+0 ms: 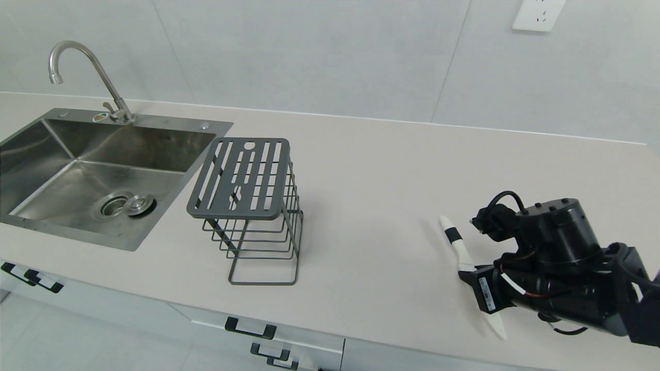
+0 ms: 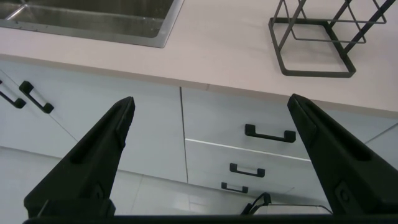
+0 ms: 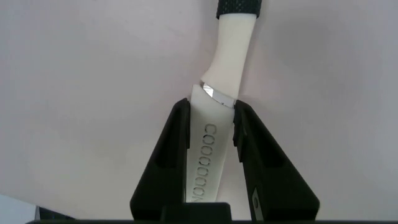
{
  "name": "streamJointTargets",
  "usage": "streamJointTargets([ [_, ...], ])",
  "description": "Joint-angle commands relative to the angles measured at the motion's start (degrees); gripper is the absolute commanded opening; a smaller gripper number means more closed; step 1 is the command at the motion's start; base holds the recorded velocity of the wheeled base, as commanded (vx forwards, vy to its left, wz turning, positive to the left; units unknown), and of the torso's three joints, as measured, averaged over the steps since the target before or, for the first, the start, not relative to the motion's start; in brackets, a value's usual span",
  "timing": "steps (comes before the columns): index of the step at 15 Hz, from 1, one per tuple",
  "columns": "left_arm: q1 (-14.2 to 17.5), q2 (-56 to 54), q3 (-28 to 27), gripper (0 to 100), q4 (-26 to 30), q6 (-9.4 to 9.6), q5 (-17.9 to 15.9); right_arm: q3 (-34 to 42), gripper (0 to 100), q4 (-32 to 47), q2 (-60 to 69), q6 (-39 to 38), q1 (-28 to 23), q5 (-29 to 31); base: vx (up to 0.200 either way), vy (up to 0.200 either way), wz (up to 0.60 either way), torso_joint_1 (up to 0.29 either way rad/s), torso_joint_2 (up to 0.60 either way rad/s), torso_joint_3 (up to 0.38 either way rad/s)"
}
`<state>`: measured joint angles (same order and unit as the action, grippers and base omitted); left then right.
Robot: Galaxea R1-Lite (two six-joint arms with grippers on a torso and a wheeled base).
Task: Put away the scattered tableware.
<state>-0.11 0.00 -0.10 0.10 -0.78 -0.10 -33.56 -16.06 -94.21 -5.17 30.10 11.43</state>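
A white knife (image 1: 457, 243) with a black band on its handle is near the right front of the counter (image 1: 371, 196), handle pointing to the wall. My right gripper (image 1: 470, 274) has closed on it and is moving it. In the right wrist view the right gripper (image 3: 211, 113) is shut on the knife (image 3: 231, 59), its fingers (image 3: 175, 134) pressing both sides of the blade just behind the handle. A dark wire rack (image 1: 242, 206) with a slotted top stands in the middle of the counter. My left gripper (image 2: 211, 102) hangs open with nothing in it, in front of the counter, facing the drawers.
A steel sink (image 1: 31, 226) with a faucet (image 1: 87, 67) fills the counter's left end. A wall socket (image 1: 539, 14) sits at the upper right. The rack's base (image 2: 314, 65) and the drawer handles (image 2: 269, 134) show in the left wrist view. Bare counter lies between rack and knife.
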Motion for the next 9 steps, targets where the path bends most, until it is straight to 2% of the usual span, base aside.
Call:
streamJointTargets([
  [1,0.0,0.0,0.0,100,0.0,-0.01,0.0,-0.4,0,-2.9,3.3,3.5,0.1,-2.3,0.0,0.0,0.0,0.0,0.0,0.0],
  [6,0.0,0.0,0.0,100,0.0,-0.01,0.0,-1.4,0,-6.6,5.9,12.9,-0.8,-9.1,0.0,0.0,0.0,0.0,0.0,0.0],
  [8,0.0,0.0,0.0,100,0.0,-0.01,0.0,-3.1,0,-6.9,6.6,17.6,-1.9,-17.9,0.0,0.0,0.0,0.0,0.0,0.0],
  [9,0.0,0.0,0.0,100,0.0,-0.01,0.0,-5.7,0,-7.4,6.1,26.5,-4.0,-22.0,0.0,0.0,0.0,0.0,0.0,0.0],
])
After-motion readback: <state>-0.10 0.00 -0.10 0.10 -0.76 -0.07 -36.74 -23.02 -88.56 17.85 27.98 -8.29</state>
